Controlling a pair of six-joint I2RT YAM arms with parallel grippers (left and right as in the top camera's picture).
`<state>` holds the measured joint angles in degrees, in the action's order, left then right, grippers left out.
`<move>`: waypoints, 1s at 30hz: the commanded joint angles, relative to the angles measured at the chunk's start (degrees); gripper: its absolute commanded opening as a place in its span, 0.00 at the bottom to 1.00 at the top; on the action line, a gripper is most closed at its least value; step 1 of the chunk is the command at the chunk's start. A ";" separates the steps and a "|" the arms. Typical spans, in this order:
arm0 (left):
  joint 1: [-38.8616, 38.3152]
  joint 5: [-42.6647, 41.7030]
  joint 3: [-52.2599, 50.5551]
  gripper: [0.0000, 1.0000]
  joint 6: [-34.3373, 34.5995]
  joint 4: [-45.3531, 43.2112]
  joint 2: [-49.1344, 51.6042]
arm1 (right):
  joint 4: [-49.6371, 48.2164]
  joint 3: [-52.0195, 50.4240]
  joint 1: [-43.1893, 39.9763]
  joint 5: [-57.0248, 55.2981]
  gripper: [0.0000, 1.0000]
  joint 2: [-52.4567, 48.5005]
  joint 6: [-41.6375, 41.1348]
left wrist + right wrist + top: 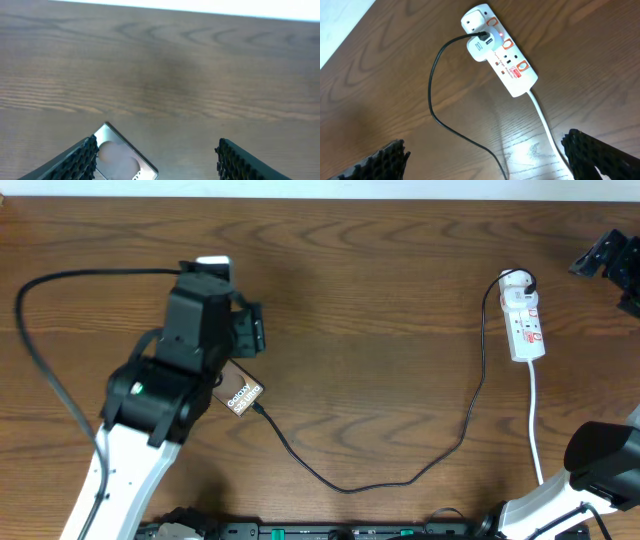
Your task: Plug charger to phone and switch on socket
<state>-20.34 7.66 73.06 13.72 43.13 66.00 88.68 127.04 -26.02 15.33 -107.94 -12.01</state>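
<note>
The phone (243, 394) lies flat on the wooden table, half hidden under my left arm. In the left wrist view the phone (122, 156) shows a corner and its pale oval patch, close to the left finger (82, 157). My left gripper (157, 145) hovers over it, open and holding nothing. The charger (400, 478) runs as a thin black cable from the socket (524, 320) in a loop to the phone's lower right end, where its tip (260, 409) touches the edge. My right gripper (485, 145) is open above the table, near the socket (502, 50).
A white cord (536, 420) runs from the socket toward the table's front edge, beside my right arm (600, 465). My right gripper (608, 260) sits at the far right. A thick black arm cable (40, 350) arcs along the left side.
</note>
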 commanded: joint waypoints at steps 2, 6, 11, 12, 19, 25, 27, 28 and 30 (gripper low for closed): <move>-0.04 0.35 -0.09 0.75 0.52 0.63 -4.57 | 0.02 0.39 -0.02 -0.42 0.99 0.31 -0.81; 0.68 0.55 -0.15 0.74 0.50 7.02 -8.48 | 0.02 0.39 -0.02 -0.42 0.99 0.31 -0.81; 3.63 0.52 -3.52 0.75 0.52 10.36 -14.16 | 0.02 0.39 -0.02 -0.42 0.99 0.31 -0.81; 4.39 0.52 -4.70 0.74 0.52 10.34 -15.54 | 0.02 0.39 -0.02 -0.42 0.99 0.31 -0.81; 9.49 0.33 -16.15 0.75 1.64 5.53 -27.74 | 0.02 0.39 -0.02 -0.42 0.99 0.31 -0.81; 10.10 0.33 -27.41 0.74 2.05 -3.39 -39.06 | 0.02 0.39 -0.02 -0.42 0.99 0.31 -0.81; 10.10 0.33 -30.88 0.75 2.05 -6.36 -42.01 | 0.02 0.39 -0.02 -0.42 0.99 0.31 -0.81; 10.10 0.33 -32.85 0.75 2.05 -8.00 -43.54 | 0.02 0.39 -0.02 -0.42 0.99 0.31 -0.81; 10.10 0.35 -36.50 0.75 2.05 -11.32 -46.14 | 0.02 0.39 -0.02 -0.42 0.99 0.31 -0.81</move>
<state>-10.55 7.68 40.25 15.25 34.02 22.55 88.68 127.04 -26.02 15.14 -107.94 -12.01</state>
